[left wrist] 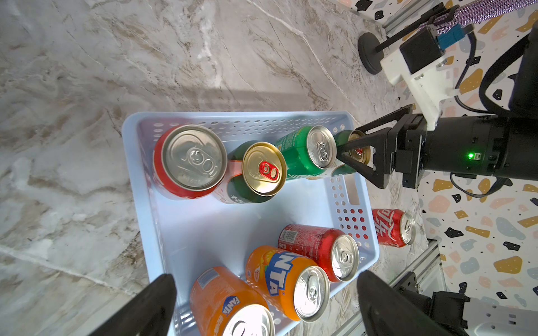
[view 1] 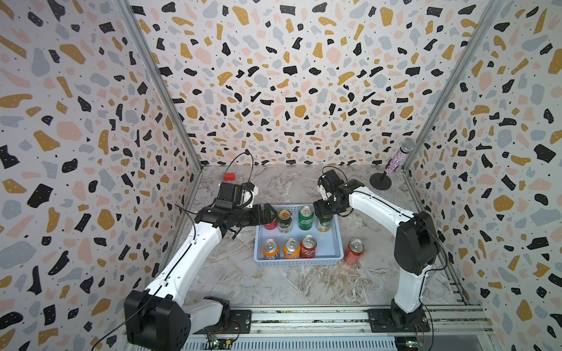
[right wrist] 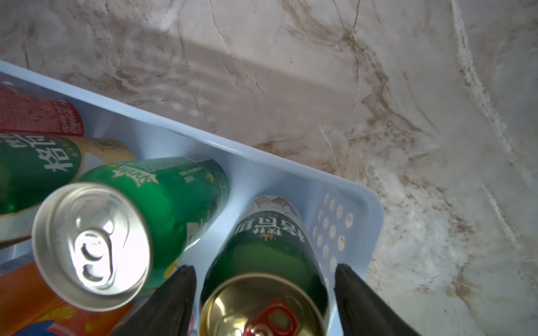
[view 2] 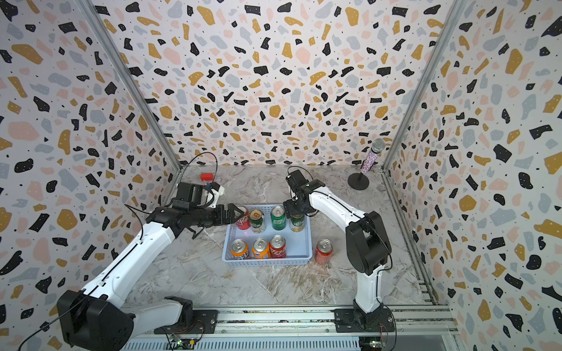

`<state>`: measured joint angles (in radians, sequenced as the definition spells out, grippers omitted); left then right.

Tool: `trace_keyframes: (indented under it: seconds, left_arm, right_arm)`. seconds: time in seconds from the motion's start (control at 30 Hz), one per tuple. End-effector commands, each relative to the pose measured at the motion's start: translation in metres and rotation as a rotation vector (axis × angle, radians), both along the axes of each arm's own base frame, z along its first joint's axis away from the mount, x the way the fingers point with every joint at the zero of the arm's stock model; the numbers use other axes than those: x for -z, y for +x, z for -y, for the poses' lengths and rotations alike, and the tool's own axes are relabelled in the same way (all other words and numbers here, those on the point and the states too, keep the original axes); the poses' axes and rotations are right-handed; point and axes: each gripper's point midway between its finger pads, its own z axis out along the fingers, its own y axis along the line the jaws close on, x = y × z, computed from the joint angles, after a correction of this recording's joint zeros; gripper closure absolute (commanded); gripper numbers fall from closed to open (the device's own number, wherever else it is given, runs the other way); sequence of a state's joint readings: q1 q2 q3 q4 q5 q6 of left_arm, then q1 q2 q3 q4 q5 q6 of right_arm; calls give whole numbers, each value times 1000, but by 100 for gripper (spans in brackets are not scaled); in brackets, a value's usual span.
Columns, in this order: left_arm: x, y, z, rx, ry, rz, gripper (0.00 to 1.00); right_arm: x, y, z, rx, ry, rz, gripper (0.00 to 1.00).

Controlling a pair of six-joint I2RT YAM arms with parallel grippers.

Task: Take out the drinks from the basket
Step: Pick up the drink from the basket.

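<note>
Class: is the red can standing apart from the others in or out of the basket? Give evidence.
Out: the red can stands upright on the marble table, just outside the basket's end wall.

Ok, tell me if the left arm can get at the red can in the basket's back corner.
Probably yes: the left gripper hangs by that red can, fingers open, nothing between them, though a gold-topped can crowds it.

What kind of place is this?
Probably a robot test booth, not a home: patterned panel walls, the left arm and right arm bolted to a metal rail, and a marble-look tabletop.
</note>
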<state>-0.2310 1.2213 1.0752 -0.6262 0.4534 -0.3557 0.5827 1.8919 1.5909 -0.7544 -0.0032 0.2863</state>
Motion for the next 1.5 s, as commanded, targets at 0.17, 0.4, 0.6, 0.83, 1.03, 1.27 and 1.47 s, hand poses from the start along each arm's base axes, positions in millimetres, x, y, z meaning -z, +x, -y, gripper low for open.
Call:
trace_keyframes:
  seconds: [0.17,0.4,0.6,0.83,1.03,1.27,1.47]
  left_arm:
    - [-9,0,1,5,-20,33,0]
    - [-7,0,2,7,-24,28,0]
    - [-6,0,2,4,-24,23,0]
    - [-8,2,2,1,-29,23,0]
    - [-20,6,9,-13,-92,30,0]
    - [-47,5,29,19,-165,52,0]
    - [-65,1,50,61,-199,68,0]
  right_arm:
    - [12,-7,7,7,-38,-19,23]
    - [19,-10,7,3,-52,-27,26]
    - [24,-15,2,-12,-55,-43,36]
    - [3,-12,3,-10,-45,1,65]
    - [-31,-9,4,-37,-50,43,87]
    - [-63,-8,3,-46,-30,83,97]
    - [-85,-8,6,-51,-30,118,100]
